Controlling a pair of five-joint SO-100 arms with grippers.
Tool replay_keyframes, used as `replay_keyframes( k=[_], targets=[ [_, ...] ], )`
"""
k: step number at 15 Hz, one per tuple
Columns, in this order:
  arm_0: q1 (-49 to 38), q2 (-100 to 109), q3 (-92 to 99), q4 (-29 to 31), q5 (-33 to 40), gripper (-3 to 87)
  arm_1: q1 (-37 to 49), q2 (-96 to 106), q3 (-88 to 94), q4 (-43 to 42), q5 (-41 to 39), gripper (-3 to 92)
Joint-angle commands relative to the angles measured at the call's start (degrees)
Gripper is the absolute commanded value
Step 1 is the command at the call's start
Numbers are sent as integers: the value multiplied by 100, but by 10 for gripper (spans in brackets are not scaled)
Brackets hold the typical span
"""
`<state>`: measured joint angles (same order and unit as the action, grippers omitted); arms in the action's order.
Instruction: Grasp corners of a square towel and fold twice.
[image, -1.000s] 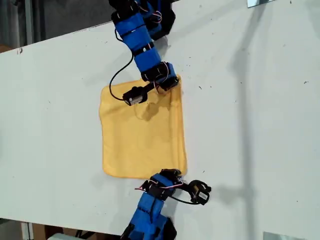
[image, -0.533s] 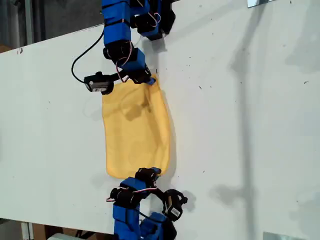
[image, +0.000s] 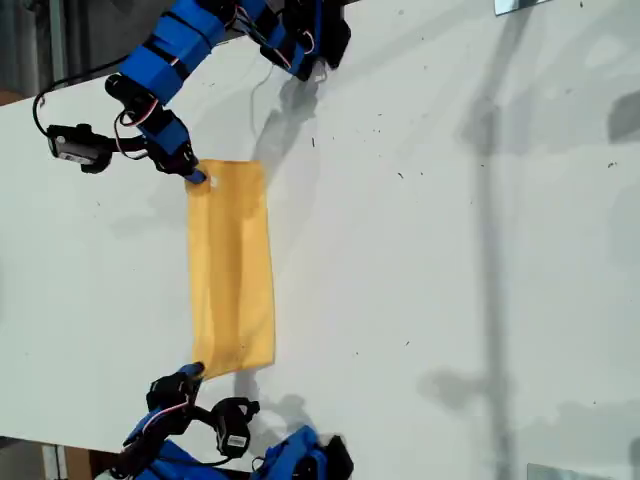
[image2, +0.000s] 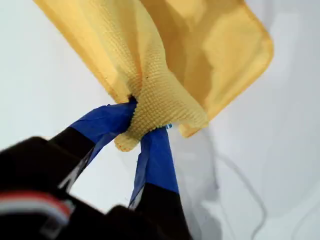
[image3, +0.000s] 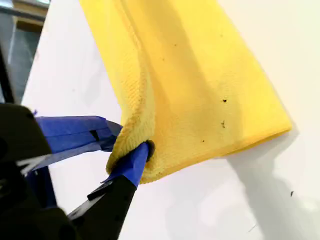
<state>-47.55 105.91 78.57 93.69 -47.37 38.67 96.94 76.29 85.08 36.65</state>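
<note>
The yellow-orange square towel (image: 232, 265) lies doubled into a narrow strip on the white table (image: 450, 250). My first gripper (image: 193, 177) is shut on the folded-over corner at the strip's far end, towards the exterior view's left; in the first wrist view the blue-taped fingers (image2: 107, 122) pinch the upper layer of towel (image2: 200, 55), my first gripper (image2: 137, 127) closed. My second gripper (image: 195, 372) is shut on the matching corner at the near end; the second wrist view shows the towel (image3: 190, 75) clamped by my second gripper (image3: 132, 147). A small white tag shows at the far end, by my first gripper.
The first arm's blue links (image: 180, 45) reach in from the exterior view's top, with its camera module (image: 75, 145) sticking out left. The second arm's base (image: 295, 455) sits at the table's near edge. Bare white tabletop spreads over the exterior view's right.
Both grippers have swept towards the exterior view's left, carrying the towel's right-hand corners over. The towel has gone from a spread square to a strip folded in half.
</note>
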Motion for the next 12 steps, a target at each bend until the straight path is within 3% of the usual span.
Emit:
replay_keyframes(
  k=[1, 4, 8, 12],
  targets=[
    [-949, -431, -413, -624, 501, -3, 615, -369, -281, -896, -325, -1],
    [-1705, -2391, -1907, -861, 738, -3, 1195, -1151, -422, -2241, -554, -1],
    [-2364, -4605, -3296, -1521, 940, -3, 1731, -3182, -1687, -2531, -756, -1],
    [-2109, -4825, -3041, -1661, 844, -3, 1819, -4324, -2127, -2566, -835, -1]
  ],
)
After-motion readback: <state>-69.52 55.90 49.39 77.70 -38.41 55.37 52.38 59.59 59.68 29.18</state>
